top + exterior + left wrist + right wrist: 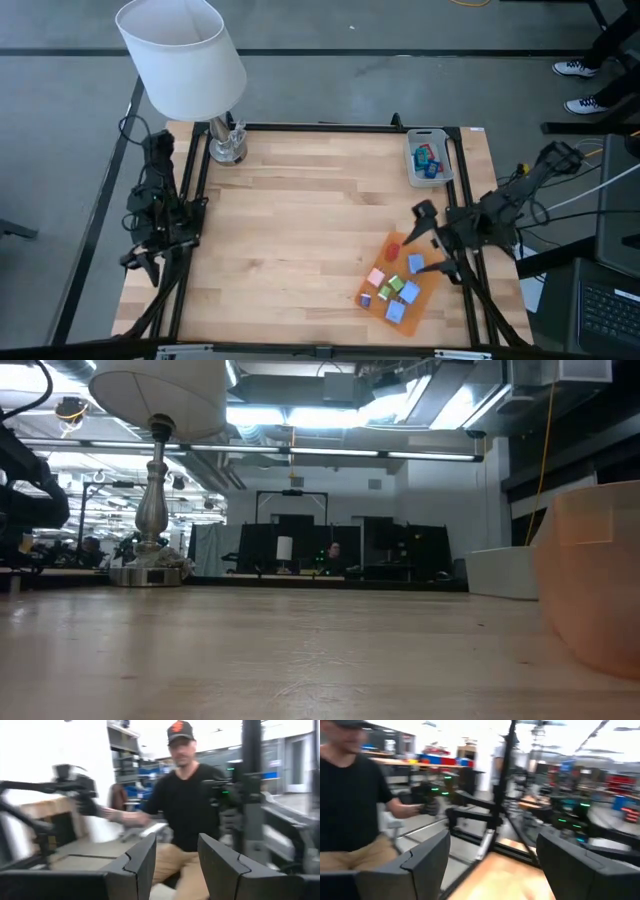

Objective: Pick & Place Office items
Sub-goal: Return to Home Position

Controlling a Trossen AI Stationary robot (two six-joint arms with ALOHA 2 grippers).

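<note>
Near right tool (pixel 430 243), office items (pixel 398 288) clearly distinguishable.

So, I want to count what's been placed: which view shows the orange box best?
The high view: it looks straight down on the orange box, so the colourful pieces lying in it show separately. The low view gives only its blurred side, at table height, nothing on top. Neither wrist view shows it.
</note>
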